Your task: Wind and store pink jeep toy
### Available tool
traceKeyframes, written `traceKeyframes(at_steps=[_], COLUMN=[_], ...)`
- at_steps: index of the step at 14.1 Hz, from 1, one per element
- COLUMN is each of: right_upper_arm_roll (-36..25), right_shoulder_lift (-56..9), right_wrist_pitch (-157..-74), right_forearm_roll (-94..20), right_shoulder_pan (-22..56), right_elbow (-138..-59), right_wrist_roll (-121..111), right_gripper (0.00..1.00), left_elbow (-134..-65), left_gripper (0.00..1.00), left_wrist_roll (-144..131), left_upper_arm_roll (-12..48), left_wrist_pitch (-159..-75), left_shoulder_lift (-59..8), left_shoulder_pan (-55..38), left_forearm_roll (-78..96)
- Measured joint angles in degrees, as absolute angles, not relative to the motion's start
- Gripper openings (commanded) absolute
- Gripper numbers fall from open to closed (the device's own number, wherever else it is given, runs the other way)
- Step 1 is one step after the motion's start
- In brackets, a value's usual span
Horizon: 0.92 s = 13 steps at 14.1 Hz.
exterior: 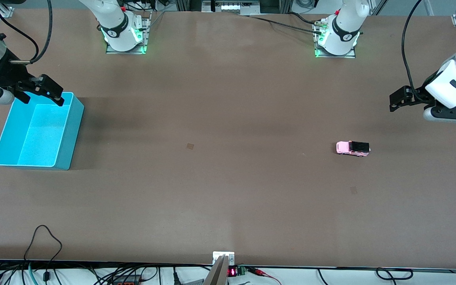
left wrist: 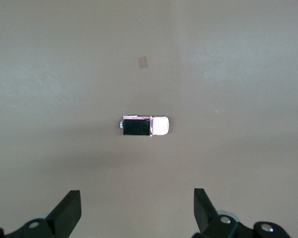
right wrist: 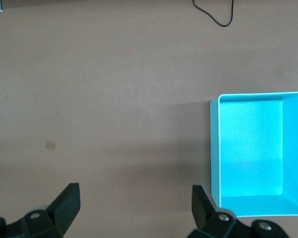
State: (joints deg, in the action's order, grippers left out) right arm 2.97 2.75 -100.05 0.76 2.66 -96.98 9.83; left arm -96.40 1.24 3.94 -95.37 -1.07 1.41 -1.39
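Note:
The pink jeep toy (exterior: 352,148) stands on the brown table toward the left arm's end, its black roof panel showing. In the left wrist view the jeep (left wrist: 145,126) lies on the table ahead of the open fingers. My left gripper (exterior: 398,99) hovers open and empty above the table near the jeep, also seen in its own view (left wrist: 137,206). The cyan bin (exterior: 69,130) is empty and sits at the right arm's end; it also shows in the right wrist view (right wrist: 216,148). My right gripper (exterior: 42,99) hangs open and empty over the bin's edge nearest the bases (right wrist: 135,201).
A small tan square mark (exterior: 190,146) lies mid-table, also seen in the left wrist view (left wrist: 143,62) and the right wrist view (right wrist: 50,145). Black cables (exterior: 46,245) loop at the table edge nearest the front camera. The arm bases (exterior: 125,35) stand along the opposite edge.

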Motion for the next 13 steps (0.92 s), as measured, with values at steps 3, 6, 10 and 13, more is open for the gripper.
traceKeyframes(at_steps=[3,6,10,13], right_upper_arm_roll=[2.9,2.9,2.9,2.8], right_shoulder_lift=[2.8,2.8,2.8,2.8], right_wrist_pitch=[-100.0,-100.0,-100.0,-100.0], right_forearm_roll=[0.8,0.8,0.8,0.8], right_shoulder_pan=[2.7,2.7,2.7,2.7], right_elbow=[-97.0,-97.0,-97.0,-97.0], right_wrist_roll=[9.8,9.8,9.8,9.8], right_gripper=[1.00,1.00,1.00,1.00], left_elbow=[-96.4,-96.4,-96.4,-96.4], left_gripper=[1.00,1.00,1.00,1.00], left_wrist_roll=[1.2,1.2,1.2,1.2], left_upper_arm_roll=[3.9,3.9,3.7,3.7], left_wrist_pitch=[-95.3,-95.2,-94.4,-94.3], left_shoulder_lift=[-1.1,-1.1,-1.1,-1.1], left_shoulder_pan=[1.4,1.4,1.6,1.6], left_forearm_roll=[-1.4,-1.4,-1.4,-1.4])
